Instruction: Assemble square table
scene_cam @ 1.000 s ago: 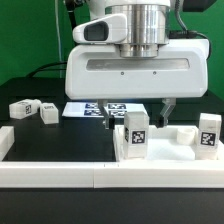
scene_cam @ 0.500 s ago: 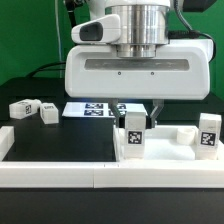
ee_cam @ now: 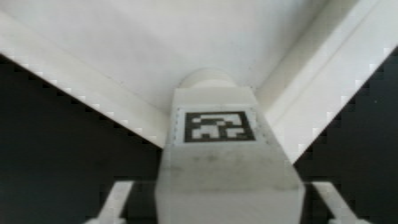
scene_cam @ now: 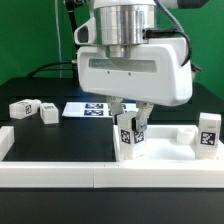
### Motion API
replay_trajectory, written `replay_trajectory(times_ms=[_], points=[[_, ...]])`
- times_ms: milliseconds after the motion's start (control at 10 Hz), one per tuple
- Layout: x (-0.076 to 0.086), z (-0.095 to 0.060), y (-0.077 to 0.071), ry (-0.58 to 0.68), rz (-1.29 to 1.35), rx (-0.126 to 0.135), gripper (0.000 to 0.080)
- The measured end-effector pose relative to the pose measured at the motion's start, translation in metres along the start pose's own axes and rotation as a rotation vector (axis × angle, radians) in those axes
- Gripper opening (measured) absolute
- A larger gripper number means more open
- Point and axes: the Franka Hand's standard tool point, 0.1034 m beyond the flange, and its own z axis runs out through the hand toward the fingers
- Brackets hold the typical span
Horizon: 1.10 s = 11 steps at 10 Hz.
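The square tabletop (scene_cam: 170,152) is a white tray lying at the exterior view's right. One white tagged leg (scene_cam: 130,137) stands upright on its near-left corner. My gripper (scene_cam: 130,122) hangs over this leg with a finger on each side. In the wrist view the leg (ee_cam: 217,130) fills the middle, with a finger to each side, and the gripper (ee_cam: 217,205) is closed on it. A second leg (scene_cam: 208,135) stands at the tabletop's right end. Two more legs (scene_cam: 22,107) (scene_cam: 48,113) lie at the left.
The marker board (scene_cam: 92,108) lies flat behind the gripper. A long white border rail (scene_cam: 60,172) runs along the front, and another white rail piece (scene_cam: 5,140) sits at the left edge. The mat is black.
The hand has turned, tilted, moved slightly left and closed, so its fingers now straddle the standing leg. The leg has shifted a little to the left.
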Motion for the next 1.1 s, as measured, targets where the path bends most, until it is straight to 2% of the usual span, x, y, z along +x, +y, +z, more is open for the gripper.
replay_trajectory(times_ms=[400,600,800,1100], points=[[-0.001,0.000,0.001,-0.006,0.219,-0.004,0.0288],[-0.004,0.001,0.001,-0.026,0.584,-0.005,0.0288],[-0.010,0.002,-0.003,-0.062,0.943,0.031,0.0289],[-0.010,0.002,-0.003,-0.070,1.002,0.030,0.0290]])
